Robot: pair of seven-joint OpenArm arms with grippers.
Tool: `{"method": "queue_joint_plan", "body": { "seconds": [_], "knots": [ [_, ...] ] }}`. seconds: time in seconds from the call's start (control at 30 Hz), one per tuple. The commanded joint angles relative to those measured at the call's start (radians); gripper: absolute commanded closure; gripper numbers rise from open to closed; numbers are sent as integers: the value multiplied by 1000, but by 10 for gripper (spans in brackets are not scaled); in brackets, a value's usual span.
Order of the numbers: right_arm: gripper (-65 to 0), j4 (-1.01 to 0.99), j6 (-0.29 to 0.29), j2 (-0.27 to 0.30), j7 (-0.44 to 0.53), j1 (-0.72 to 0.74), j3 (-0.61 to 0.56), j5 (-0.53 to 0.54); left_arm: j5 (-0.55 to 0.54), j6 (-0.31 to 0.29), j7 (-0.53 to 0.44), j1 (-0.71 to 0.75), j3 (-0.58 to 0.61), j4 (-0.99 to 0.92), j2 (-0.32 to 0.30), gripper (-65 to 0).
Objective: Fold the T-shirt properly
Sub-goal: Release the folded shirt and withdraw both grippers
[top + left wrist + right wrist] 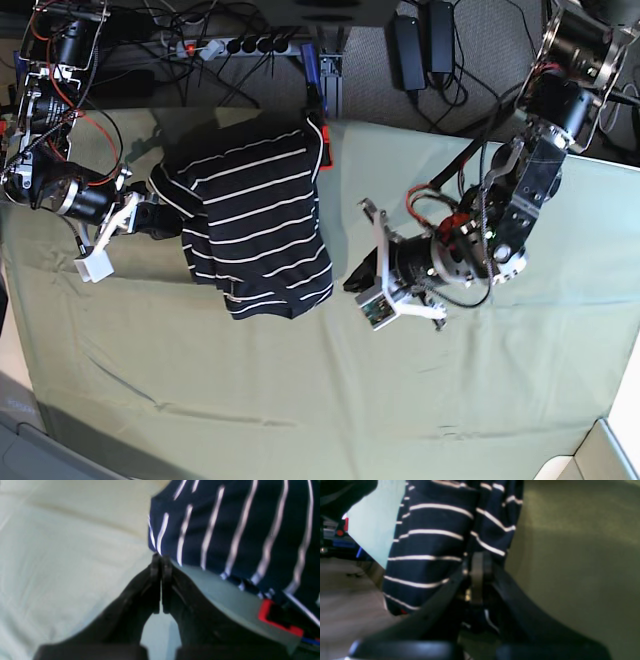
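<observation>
T-shirt (255, 215) bunched, right hand (150, 215) empty

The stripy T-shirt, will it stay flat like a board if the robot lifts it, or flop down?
Probably flop: the T-shirt already lies in soft bunched folds. It looks light, being thin cloth. Pushed, it would likely crumple or drag on the green tablecloth rather than slide neatly.

Both grippers' jaws closed.
</observation>
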Motion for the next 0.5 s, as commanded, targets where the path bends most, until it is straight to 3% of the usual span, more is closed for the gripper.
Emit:
{"method": "queue_joint_plan", "body": {
  "seconds": [0.0, 0.3, 0.47],
  "knots": [
    [0, 16, 77, 23, 14, 11, 8, 19, -13, 6, -12, 3, -4, 27, -7, -5],
    [0, 16, 76, 72, 14, 10, 8, -17, -4, 3, -12, 167, -10, 39, -19, -5],
    [0, 16, 76, 151, 15, -34, 44, -25, 3, 3, -11, 267, -139, 131, -19, -5]
  ]
}}
